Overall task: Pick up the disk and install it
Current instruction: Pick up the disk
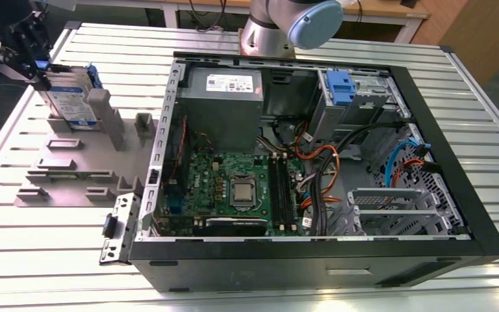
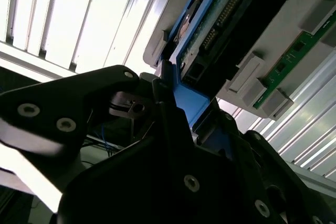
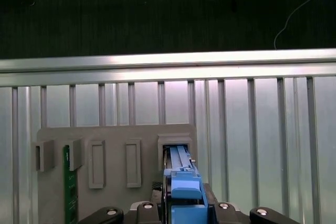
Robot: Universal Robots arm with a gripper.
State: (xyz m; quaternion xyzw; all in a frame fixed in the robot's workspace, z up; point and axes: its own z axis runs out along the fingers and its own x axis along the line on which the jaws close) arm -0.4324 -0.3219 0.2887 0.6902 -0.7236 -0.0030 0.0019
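Exterior view: the end effector (image 1: 33, 62) is sitting at the top edge of the disk (image 1: 69, 103), which is standing upright in the grey holder (image 1: 67, 170) on the bench (image 1: 24, 260), beside the open case (image 1: 457, 214). Second wrist view: the fingers (image 2: 163, 98) are flanking the disk's blue bracket (image 2: 185, 103) and look closed on it. First wrist view: the disk (image 3: 181, 177) is sitting in its holder slot, so the grasp looks made, with the lift and the install in the case not yet done.
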